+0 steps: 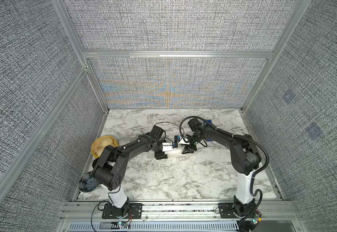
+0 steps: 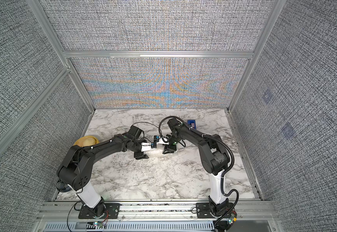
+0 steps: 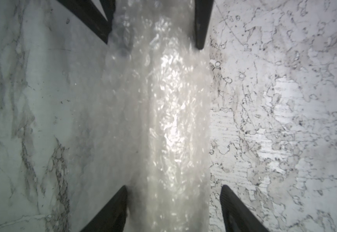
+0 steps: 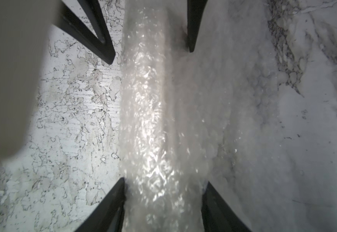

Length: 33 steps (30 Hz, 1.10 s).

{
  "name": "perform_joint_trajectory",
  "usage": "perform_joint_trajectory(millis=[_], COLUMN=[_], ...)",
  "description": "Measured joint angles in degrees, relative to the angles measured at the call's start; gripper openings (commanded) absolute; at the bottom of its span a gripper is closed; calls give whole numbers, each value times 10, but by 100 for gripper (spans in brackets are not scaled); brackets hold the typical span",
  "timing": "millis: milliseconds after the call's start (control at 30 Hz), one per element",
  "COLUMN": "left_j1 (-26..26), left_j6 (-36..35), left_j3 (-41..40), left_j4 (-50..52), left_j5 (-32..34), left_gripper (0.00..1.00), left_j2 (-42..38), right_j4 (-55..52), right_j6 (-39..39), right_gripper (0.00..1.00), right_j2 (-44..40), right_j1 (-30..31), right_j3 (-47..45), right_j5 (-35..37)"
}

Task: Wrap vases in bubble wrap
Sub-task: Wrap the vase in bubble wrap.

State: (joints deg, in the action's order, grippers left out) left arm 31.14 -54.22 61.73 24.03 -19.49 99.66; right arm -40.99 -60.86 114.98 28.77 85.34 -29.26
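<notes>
1. Where the two hands meet mid-counter point(image 1: 183, 180), one bubble wrap point(image 3: 173, 120) lies rolled into a tube.
2. left hand point(image 3: 173, 186): fingers spread, one touching the roll, one just clear.
3. right hand point(image 4: 165, 180): gripping the roll, both fingers against it.
4. Left of the roll, at the counter edge: one yellow bowl point(image 1: 94, 148), one dark blue pleated piece point(image 1: 88, 182). Beyond it: one blue box point(image 1: 207, 122).
5. Loose sheet trails off one long side; bare counter along the other.
</notes>
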Motion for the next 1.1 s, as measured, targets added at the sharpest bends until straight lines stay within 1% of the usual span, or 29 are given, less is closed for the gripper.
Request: perform_joint_trajectory(millis=[167,300,367,567,700,800,900,1000,1100], left_j1=[4,7,7,8,7,6,1,-3,-8], left_j6=[-9,-12,-12,-10,-10,-10,-10,-10,-10], left_j3=[8,12,14,14,30,60,95,121,146], left_j4=[-3,-8,-10,-12,4,38,78,109,140], left_j5=[14,23,26,28,28,24,14,7,-4], left_gripper=[70,64,63,61,61,61,61,61,61], left_j2=[17,28,31,33,42,59,80,95,110], right_j4=[-14,-15,-5,40,76,140,242,349,436], right_j6=[-6,-4,3,29,31,44,57,58,51], right_gripper=[61,69,73,80,82,82,82,83,83], right_j2=[9,9,3,-35,-87,-138,-193,-233,-241], right_j1=[-1,-4,-9,-40,-50,-51,-50,-33,-9], right_j3=[15,19,11,-25,-82,-146,-242,-342,-393], right_j5=[-4,-10,-15,-56,-94,-99,-84,-58,-22])
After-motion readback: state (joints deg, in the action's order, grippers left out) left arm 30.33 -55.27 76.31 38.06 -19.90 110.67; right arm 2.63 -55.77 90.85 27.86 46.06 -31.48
